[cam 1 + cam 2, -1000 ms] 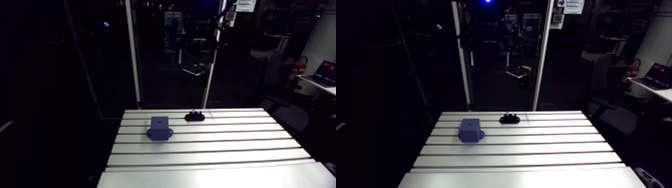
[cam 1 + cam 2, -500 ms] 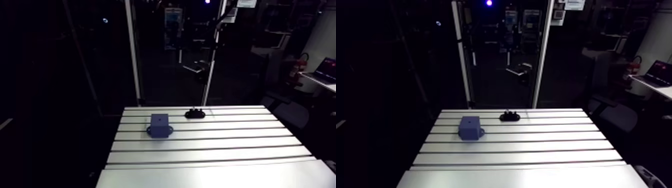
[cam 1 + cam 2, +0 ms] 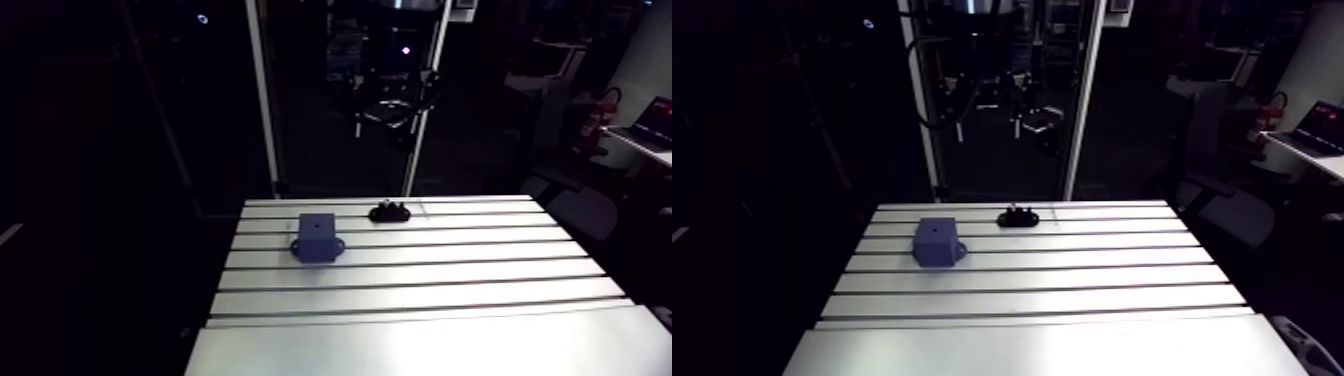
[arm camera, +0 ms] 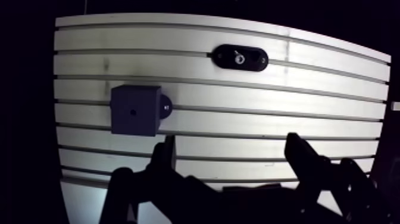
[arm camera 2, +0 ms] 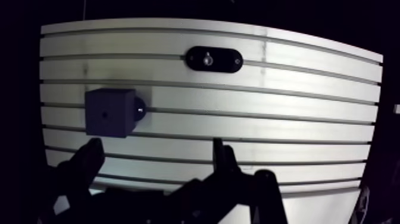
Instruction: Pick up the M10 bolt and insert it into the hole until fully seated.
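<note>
The bolt (image 4: pixel 238 57) is only a glint in its black holder (image 4: pixel 256 59) near the far edge of the table (image 4: pixel 333 107); the gripper (image 4: pixel 232 143) hangs wide open, empty

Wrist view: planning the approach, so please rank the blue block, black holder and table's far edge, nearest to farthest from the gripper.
1. Blue block, just ahead of the gripper, by one finger.
2. Black holder, farther ahead, holding the bolt.
3. Table's far edge, beyond the holder.

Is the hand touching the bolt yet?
Apart. The wrist view shows the bolt sitting in its black holder, well ahead of the open hand, with bare table between them.
</note>
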Controlling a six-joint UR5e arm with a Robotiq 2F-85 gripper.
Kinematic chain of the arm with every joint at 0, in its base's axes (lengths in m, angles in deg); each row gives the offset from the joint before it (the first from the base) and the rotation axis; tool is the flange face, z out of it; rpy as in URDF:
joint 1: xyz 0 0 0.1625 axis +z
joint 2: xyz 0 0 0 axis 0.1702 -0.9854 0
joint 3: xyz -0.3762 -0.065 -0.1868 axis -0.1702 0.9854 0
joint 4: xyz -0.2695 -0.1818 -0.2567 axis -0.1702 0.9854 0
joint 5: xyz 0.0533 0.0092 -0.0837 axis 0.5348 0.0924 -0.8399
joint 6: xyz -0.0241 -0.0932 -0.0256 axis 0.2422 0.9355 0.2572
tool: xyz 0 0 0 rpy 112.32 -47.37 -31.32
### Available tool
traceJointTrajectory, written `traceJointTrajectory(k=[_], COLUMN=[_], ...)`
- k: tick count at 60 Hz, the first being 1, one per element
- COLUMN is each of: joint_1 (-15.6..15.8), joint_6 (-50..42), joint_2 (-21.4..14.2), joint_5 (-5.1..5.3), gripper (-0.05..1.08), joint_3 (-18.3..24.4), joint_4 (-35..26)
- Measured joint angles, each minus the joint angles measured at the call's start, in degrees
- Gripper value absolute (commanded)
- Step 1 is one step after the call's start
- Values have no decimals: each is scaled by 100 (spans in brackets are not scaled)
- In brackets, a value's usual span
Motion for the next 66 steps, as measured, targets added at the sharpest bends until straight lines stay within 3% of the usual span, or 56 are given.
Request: traceJointTrajectory(k=[21,56,66], joint_1=[-145,-356,-393], joint_6=[262,256,244], joint_2=[262,846,1018], joint_5=[26,58,73], gripper=[1,1,9], joint_3=[-425,-562,-564], joint_4=[1120,1693,1885])
